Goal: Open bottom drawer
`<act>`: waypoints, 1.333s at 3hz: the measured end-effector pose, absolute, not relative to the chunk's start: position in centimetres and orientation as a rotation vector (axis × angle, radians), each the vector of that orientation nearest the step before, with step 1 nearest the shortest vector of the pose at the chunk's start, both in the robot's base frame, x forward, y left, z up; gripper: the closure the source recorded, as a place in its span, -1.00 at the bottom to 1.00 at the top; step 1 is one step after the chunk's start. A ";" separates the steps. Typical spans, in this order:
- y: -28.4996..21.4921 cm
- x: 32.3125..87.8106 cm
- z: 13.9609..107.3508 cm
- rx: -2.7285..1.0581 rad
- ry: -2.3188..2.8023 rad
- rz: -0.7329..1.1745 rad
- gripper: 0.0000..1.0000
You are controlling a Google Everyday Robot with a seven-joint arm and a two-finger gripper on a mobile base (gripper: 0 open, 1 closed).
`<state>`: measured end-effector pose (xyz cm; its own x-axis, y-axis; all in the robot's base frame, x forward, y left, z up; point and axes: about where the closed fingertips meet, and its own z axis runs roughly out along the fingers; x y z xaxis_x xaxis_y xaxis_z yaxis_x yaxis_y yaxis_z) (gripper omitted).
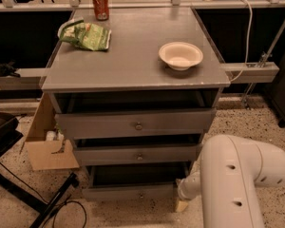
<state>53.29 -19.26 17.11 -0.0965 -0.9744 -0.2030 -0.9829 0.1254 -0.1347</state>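
A grey drawer cabinet (133,65) fills the middle of the frame, seen from above and in front. The bottom drawer (114,193) is the lowest and slimmest of its three fronts, at lower centre, with a small round knob (141,194) in the middle. It stands pulled out from the cabinet, and a dark opening shows behind its front panel. Above it are the middle drawer (109,155) and the taller top drawer (99,125), each with a like knob and each also standing a little forward of the frame.

The robot's white arm (237,179) takes up the lower right of the frame. The gripper (182,202) is low at its near end, just beside the right end of the bottom drawer's front and off to the side of the knob. The arm hides most of it, so I cannot tell whether it is open or closed, or whether it has hold of anything.

On the cabinet top, a red soda can (100,4) stands upright at the upper left, a crumpled green snack bag (88,34) lies just in front of it, and a white bowl (180,56) sits to the right. An open cardboard box (45,146) rests on the speckled floor (256,122) at the cabinet's left side.
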 end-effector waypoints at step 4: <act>-16.6 46.9 17.1 -1.936 2.209 0.266 1.00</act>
<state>46.94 -16.64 17.06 -0.1277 -0.9569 -0.2608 -0.9915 0.1301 0.0083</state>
